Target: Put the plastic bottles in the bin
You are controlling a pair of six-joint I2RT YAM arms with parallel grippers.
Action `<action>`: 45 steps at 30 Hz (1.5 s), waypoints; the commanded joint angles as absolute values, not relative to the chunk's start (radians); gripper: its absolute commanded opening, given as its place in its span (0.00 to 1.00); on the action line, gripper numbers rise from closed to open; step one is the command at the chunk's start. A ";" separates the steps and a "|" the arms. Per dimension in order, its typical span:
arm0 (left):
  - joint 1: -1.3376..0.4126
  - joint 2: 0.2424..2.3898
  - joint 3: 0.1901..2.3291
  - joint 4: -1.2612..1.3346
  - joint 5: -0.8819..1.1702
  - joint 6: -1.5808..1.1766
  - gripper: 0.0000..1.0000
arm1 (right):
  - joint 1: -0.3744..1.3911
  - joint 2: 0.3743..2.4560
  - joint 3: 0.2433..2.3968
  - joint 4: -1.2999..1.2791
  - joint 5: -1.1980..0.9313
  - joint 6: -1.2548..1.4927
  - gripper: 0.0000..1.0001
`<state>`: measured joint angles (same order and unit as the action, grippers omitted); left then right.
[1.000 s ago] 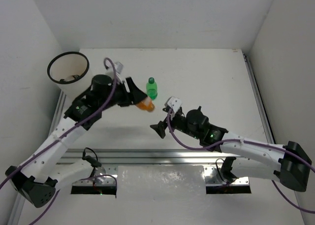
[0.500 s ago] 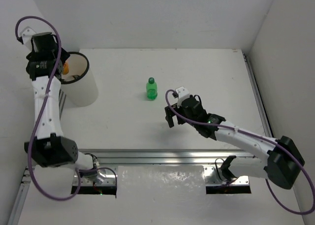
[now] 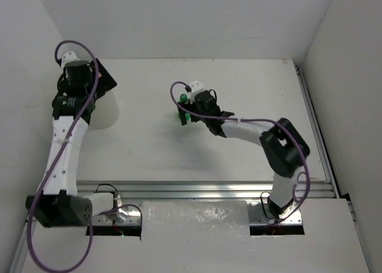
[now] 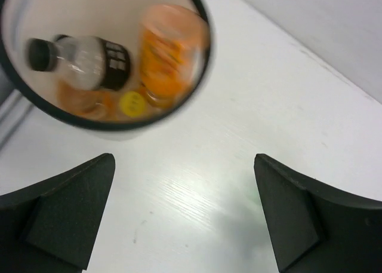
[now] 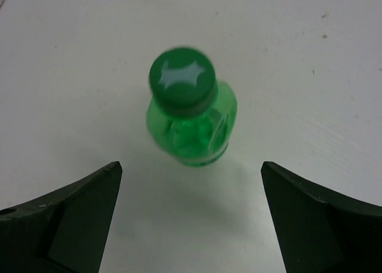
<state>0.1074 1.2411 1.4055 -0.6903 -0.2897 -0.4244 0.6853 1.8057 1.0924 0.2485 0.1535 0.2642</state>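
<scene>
So, the green bottle (image 5: 192, 120) is standing upright on the white table (image 5: 310, 58), mid-frame in the right wrist view. Its long axis is vertical and its green cap (image 5: 182, 79) points straight up at the camera. I can't make out any label or writing on it. The right gripper (image 5: 191, 171) is spread wide, one finger on either side of the bottle, touching nothing. In the left wrist view the bin (image 4: 89, 125) sits upper left. Inside it a clear bottle (image 4: 89, 61) lies on its side, black cap (image 4: 39, 53) pointing frame-left, and its dark label is too blurry to read. Next to it are an orange bottle (image 4: 170, 52) and a yellow cap (image 4: 132, 104). The left gripper (image 4: 184, 177) is spread wide too, holding nothing.
</scene>
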 commanded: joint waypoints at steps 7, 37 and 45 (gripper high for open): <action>0.072 0.937 1.175 -0.592 -0.428 -0.389 1.00 | 0.606 2.077 1.367 0.376 0.005 0.268 0.93; -0.653 1.057 0.784 0.176 0.647 -0.526 1.00 | 0.437 1.191 0.767 0.529 -1.120 0.965 0.27; -0.733 1.092 0.799 0.189 0.683 -0.535 0.75 | 0.436 1.114 0.784 0.436 -1.071 0.914 0.27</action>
